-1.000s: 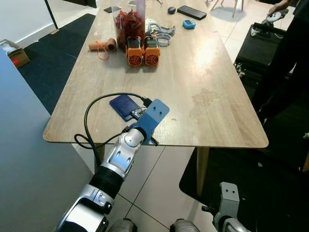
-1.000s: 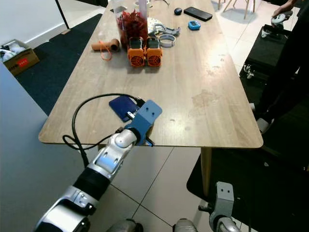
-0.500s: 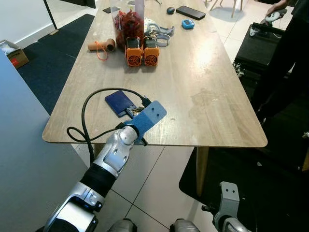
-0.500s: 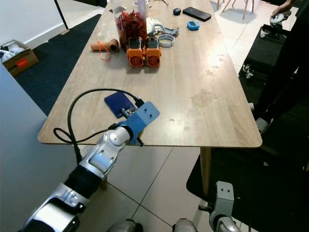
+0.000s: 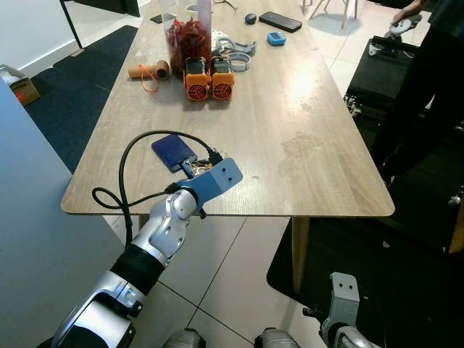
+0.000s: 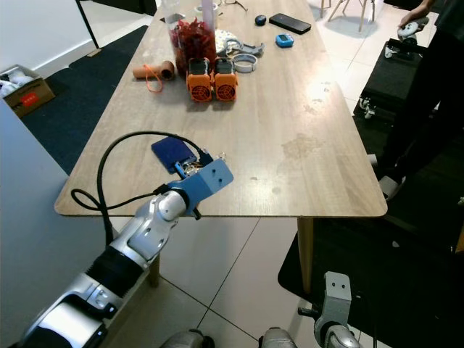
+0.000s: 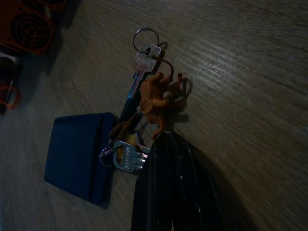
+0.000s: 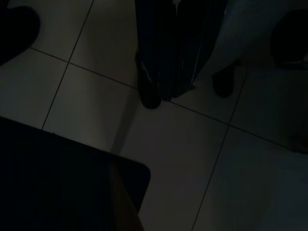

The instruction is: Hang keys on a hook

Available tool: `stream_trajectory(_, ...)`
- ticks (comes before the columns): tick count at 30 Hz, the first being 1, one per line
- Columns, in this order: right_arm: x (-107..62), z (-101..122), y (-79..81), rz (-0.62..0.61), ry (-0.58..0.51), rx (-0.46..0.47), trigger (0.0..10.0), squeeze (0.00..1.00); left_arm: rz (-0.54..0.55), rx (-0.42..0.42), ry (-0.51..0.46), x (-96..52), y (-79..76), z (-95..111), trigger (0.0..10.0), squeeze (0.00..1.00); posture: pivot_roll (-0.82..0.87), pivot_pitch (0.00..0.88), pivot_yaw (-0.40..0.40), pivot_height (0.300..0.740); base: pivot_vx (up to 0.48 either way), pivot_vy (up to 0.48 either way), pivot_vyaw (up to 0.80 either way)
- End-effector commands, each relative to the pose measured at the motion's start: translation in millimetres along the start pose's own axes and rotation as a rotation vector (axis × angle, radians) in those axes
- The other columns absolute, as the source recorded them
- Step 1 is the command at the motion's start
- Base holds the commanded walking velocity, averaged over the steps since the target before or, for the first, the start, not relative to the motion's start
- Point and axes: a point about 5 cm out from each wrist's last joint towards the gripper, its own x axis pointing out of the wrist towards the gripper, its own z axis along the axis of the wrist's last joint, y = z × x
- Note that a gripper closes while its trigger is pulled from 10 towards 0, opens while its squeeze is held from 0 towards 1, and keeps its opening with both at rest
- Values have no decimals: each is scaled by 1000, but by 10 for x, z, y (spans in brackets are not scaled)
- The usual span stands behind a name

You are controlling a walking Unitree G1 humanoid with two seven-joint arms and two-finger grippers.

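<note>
Left tool: positioned low over the near edge of the wooden tabletop, reached forward on the silver left arm, which carries a blue bracket at the wrist and a looping black cable. In the left wrist view its two black fingers lie pressed together, tips resting at the keys with nothing seen clamped between them.

Keys: lying flat on the tabletop directly ahead of the tool's tips. The bunch comprises one silver key on a small ring at the far end, a second silver key just beside the fingertips, and a brown animal-shaped fob between them, touching or nearly touching the tool's tip.

Dark blue wallet: flat on the tabletop, just beside the keys and alongside the tool, its edge next to the nearer key.

Further along the tabletop, well beyond the tool: two orange fan-like units side by side, a clear container of red items, a roll with orange cord, and a black phone at the far end.

Right tool: hanging idle over a tiled floor in deep shade; its fingers appear close together, but the picture is too dark to settle it.

A person in dark clothing stands off the tabletop's right side.
</note>
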Motion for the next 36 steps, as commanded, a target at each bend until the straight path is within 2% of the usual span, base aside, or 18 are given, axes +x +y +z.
stream_trajectory(1, -19, -60, -21, -7, 22, 6, 10000, 0, 30, 46, 105, -1, 36, -250, 10000, 0, 30, 124, -21, 740, 0, 0, 0)
stream_trajectory(9, -16, -55, -15, -6, 21, 6, 10000, 0, 75, 64, 94, 2, 91, -236, 10000, 0, 31, 124, -22, 740, 0, 0, 0)
stream_trajectory(19, -17, -55, -21, -7, 21, 8, 10000, 0, 188, 134, 62, 7, 229, -157, 10000, 0, 28, 128, -20, 740, 0, 0, 0)
stream_trajectory(23, -18, -56, -21, -7, 21, 8, 10000, 0, 228, 127, 40, 2, 277, -122, 10000, 0, 28, 131, -22, 740, 0, 0, 0)
stream_trajectory(30, -18, -56, -21, -7, 21, 8, 10000, 0, 228, 127, 40, 2, 277, -122, 10000, 0, 28, 131, -22, 740, 0, 0, 0)
stream_trajectory(31, -18, -56, -21, -7, 21, 8, 10000, 0, 238, 120, 32, 0, 288, -109, 10000, 0, 28, 131, -22, 740, 0, 0, 0)
stream_trajectory(32, -17, -55, -18, -6, 21, 8, 10000, 0, 267, 69, -47, -15, 324, 22, 10000, 0, 28, 135, -22, 740, 0, 0, 0)
stream_trajectory(33, -17, -55, -18, -6, 21, 8, 10000, 0, 267, 69, -47, -15, 324, 22, 10000, 0, 28, 135, -22, 740, 0, 0, 0)
stream_trajectory(35, -16, -56, -14, -6, 21, 10, 10000, 0, 305, -9, -155, -51, 370, 195, 10000, 0, 27, 135, -20, 740, 0, 0, 0)
stream_trajectory(36, -16, -57, -13, -6, 21, 10, 10000, 0, 316, -18, -184, -63, 384, 239, 10000, 0, 27, 135, -20, 740, 0, 0, 0)
